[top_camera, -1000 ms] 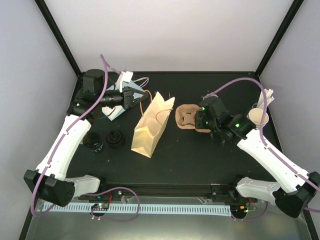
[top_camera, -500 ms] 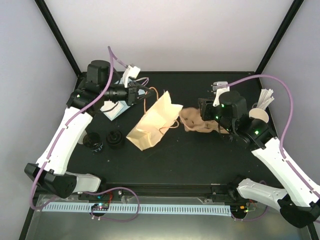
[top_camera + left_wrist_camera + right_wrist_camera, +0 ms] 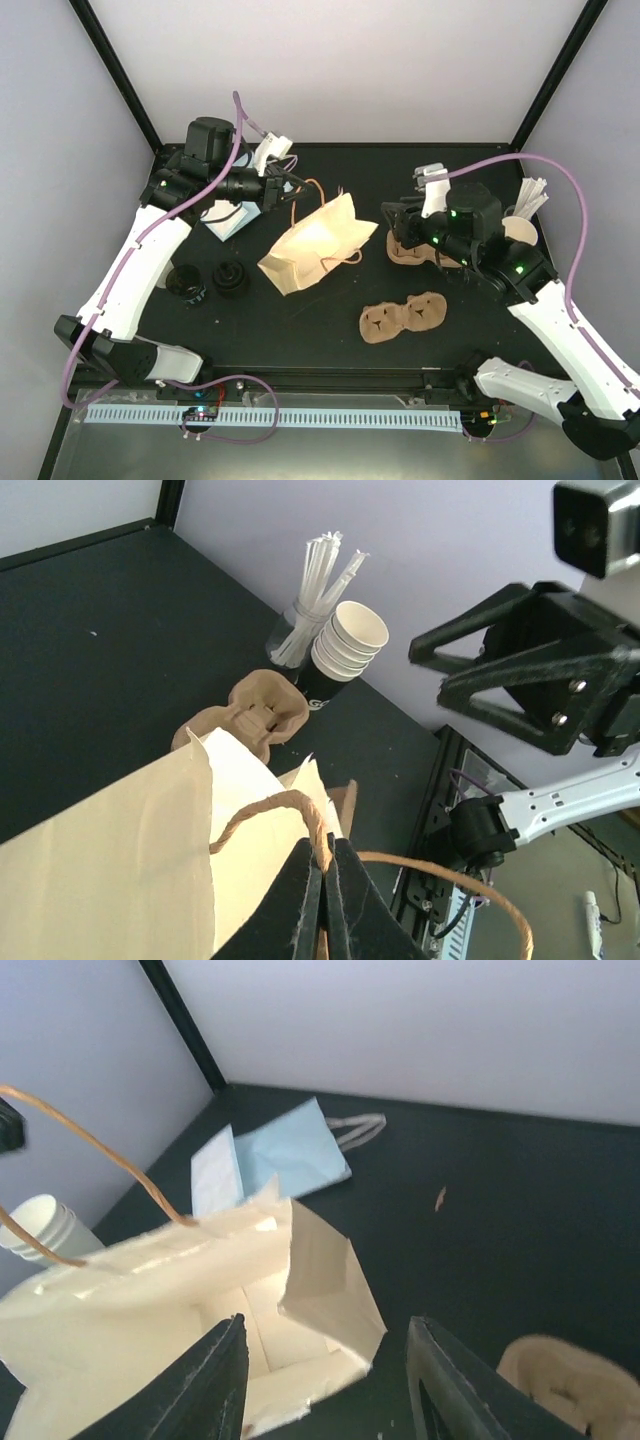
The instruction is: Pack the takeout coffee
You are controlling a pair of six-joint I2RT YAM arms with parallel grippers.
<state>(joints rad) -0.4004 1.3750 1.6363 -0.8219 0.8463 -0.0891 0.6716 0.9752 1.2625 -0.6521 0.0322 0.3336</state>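
Swung round since a second ago, the paper bag (image 3: 315, 245) now hangs tilted from the left gripper with its mouth turned toward the right arm. The pulp that hung at the right jaws half a second ago has come apart into two pieces. A near carrier (image 3: 403, 315) lies flat on the counter (image 3: 300, 340) toward the front edge, and a far carrier (image 3: 412, 252) sits just under the right gripper (image 3: 330, 1360). That gripper's jaws are spread with nothing between them and look straight into the bag's opening. The left gripper (image 3: 322, 855) has its jaws pressed together on the cord handle (image 3: 260, 815), raised above the counter. That pull likely serves to keep the mouth propped open and aimed at the other arm for loading. The takeout coffee cup (image 3: 518, 232) shows as a pale round at the far right of the counter. It is just beside the white sticks (image 3: 533, 195), behind the right arm and well apart from the bag. The left wrist view shows nested cups at that spot, so I cannot tell whether it stands alone. Nothing is packed yet.
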